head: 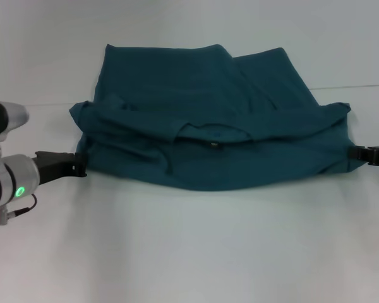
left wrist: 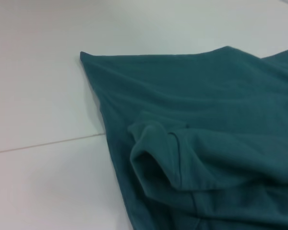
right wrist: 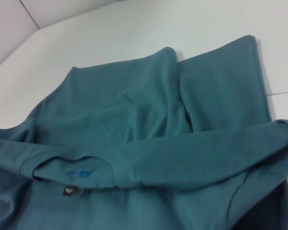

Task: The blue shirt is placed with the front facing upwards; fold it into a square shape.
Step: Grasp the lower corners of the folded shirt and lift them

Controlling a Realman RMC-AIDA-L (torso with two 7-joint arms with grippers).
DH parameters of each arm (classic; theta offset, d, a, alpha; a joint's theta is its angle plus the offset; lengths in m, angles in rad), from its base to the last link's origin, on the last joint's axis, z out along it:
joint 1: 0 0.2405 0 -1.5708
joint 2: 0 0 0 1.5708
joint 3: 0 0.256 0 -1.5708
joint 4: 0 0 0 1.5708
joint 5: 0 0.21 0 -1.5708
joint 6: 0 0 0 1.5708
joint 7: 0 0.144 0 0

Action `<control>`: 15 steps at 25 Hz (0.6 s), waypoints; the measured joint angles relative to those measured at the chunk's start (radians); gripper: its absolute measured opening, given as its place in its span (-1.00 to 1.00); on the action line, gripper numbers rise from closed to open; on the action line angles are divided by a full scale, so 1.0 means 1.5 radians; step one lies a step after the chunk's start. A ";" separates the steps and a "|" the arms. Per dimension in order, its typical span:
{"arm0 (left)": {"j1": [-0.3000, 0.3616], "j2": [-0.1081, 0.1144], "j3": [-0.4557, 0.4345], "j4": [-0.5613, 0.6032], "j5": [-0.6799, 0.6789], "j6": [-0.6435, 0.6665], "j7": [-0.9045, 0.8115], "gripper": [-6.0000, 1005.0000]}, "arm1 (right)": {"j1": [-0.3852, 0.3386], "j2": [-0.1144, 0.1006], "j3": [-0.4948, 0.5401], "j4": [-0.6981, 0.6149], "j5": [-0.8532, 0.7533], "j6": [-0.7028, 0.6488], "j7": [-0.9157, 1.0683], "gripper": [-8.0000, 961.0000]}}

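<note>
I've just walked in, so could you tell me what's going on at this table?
The robot is folding a blue shirt on a white table. The shirt is already partly folded, collar edge lying across its middle. The left gripper and right gripper sit at the shirt's two near corners, low on the table.

Blue shirt (head: 208, 126) lies mid-desk, folded over itself, rumpled; neck label (head: 215, 144) showing near the front fold.

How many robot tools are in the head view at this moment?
2. The left tool sits at the blue shirt's left edge on the white table; the right tool is at its right edge. None seems hidden.
</note>
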 joint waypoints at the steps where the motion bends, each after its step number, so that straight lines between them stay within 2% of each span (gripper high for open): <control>1: 0.007 0.000 0.000 0.009 0.000 0.013 -0.004 -0.97 | -0.001 -0.001 0.000 0.000 0.001 -0.003 -0.004 -0.92; 5: 0.028 -0.001 0.000 0.038 -0.002 0.058 -0.017 -0.97 | -0.008 -0.004 0.000 0.000 0.008 -0.018 -0.021 -0.92; 15: 0.050 -0.001 -0.001 0.061 0.003 0.106 -0.026 -0.97 | -0.029 -0.006 0.000 -0.003 0.011 -0.039 -0.026 -0.92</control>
